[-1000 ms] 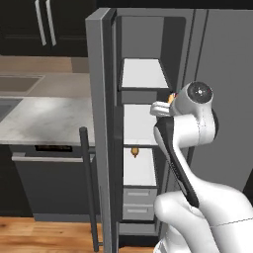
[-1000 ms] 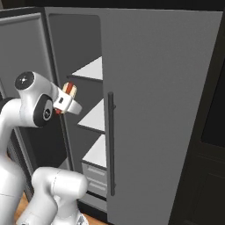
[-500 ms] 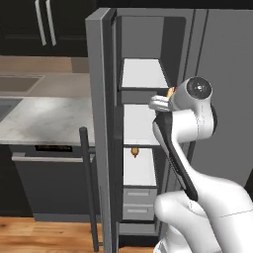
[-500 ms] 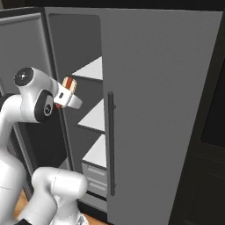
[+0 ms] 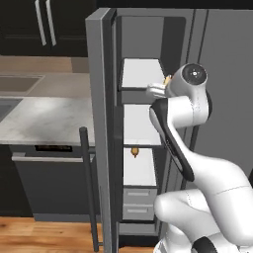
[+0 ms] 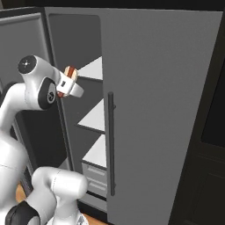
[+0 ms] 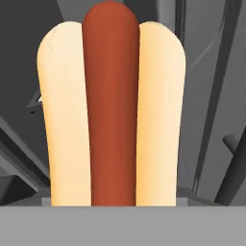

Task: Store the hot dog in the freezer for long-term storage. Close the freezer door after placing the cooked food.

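The hot dog (image 7: 110, 105), a tan bun with a red sausage down its middle, stands close up in the hand view. My gripper (image 6: 67, 82) is shut on the hot dog (image 6: 70, 73) and holds it up in front of the open freezer (image 5: 140, 123), level with its top white shelf (image 5: 141, 73). From the left, the hot dog (image 5: 168, 79) peeks out beside the wrist, with the gripper (image 5: 157, 90) near the shelf's right front corner. The freezer door (image 5: 100, 128) stands wide open to the left, its dark bar handle (image 5: 88, 188) on the outer side, towards the counter.
A tiny orange-brown item (image 5: 134, 151) lies on a lower shelf, above pale grey drawers (image 5: 138, 197). The plain grey fridge door (image 6: 158, 114) with its handle (image 6: 110, 145) is shut at right. A stone counter (image 5: 44, 118) and black cabinets stand left of the freezer door.
The arm has lifted the hot dog higher and carried it closer to the freezer, from the middle shelf's level up to the top shelf's.
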